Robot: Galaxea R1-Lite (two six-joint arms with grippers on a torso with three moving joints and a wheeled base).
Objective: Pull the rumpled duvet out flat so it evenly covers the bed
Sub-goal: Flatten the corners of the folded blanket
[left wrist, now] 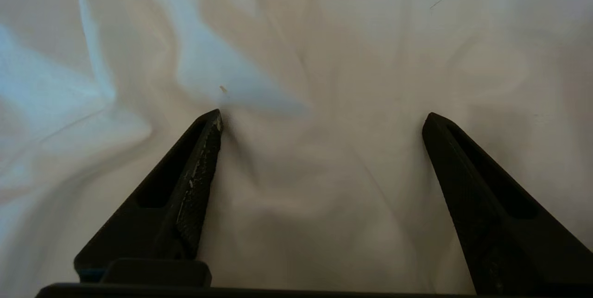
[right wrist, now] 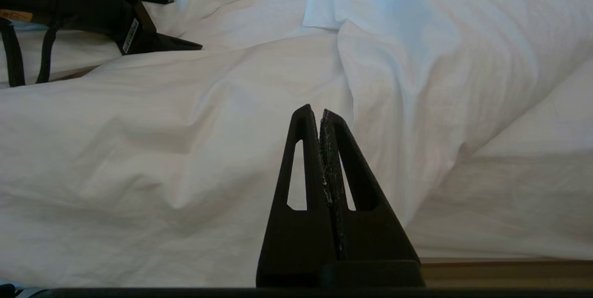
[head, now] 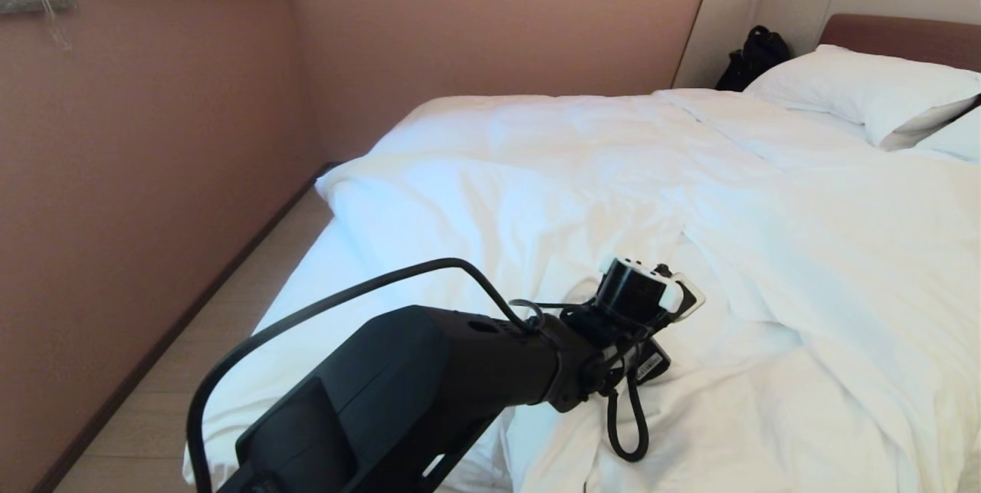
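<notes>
The white puffy duvet [head: 582,171] lies rumpled across the bed [head: 306,309], bunched in folds toward the middle and right. My left arm [head: 640,297] reaches over its near middle. In the left wrist view my left gripper [left wrist: 323,115] points down at the duvet [left wrist: 324,57], open wide, both fingertips [left wrist: 213,122] pressing into the cloth and nothing pinched between them. The right wrist view shows the left gripper [right wrist: 178,22] from the side, resting on the duvet [right wrist: 208,117]. My right gripper [right wrist: 316,111] is shut and empty, low at the bed's near side, outside the head view.
White pillows [head: 858,90] lie at the brown headboard [head: 904,37] at the far right. A black bag [head: 755,56] sits beside them. A pink wall [head: 153,171] runs along the bed's left side, with a narrow strip of wooden floor [head: 222,324] between.
</notes>
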